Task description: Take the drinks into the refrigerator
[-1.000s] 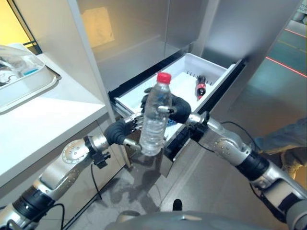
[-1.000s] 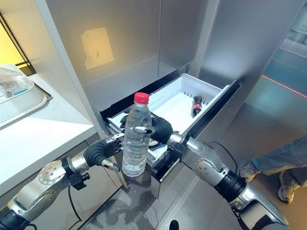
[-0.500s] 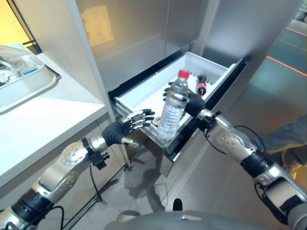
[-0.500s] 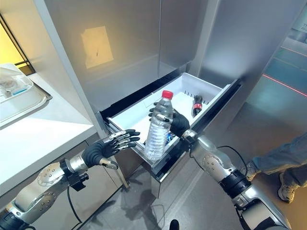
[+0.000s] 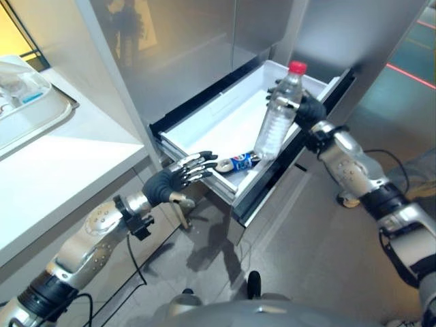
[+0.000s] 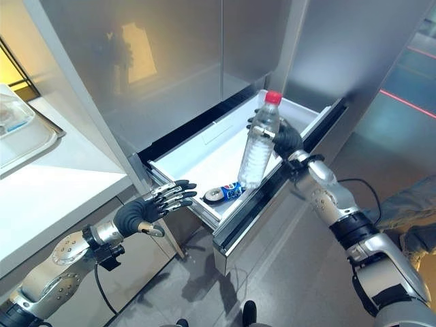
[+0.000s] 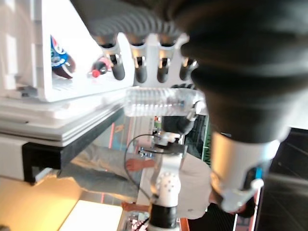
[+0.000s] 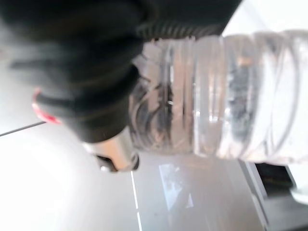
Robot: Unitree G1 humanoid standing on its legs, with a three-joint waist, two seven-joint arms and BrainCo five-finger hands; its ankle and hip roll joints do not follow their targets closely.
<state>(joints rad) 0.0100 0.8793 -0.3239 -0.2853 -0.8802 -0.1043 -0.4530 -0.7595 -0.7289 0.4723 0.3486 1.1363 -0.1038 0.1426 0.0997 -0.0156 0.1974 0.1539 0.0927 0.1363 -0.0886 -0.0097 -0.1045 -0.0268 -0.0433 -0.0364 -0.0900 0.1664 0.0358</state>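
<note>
to do this step well, the water bottle (image 5: 275, 114) should be lowered slowly into bare drawer floor past the Pepsi bottle, kept upright until it sits. lower left of the frame, the left hand (image 5: 172, 181) hovers with fingers spread and relaxed, holding nothing, just beside the drawer's (image 5: 216, 121) front corner. upper right, the right hand (image 5: 304, 109) is curled round the bottle, which hangs tilted above the open drawer.
</note>
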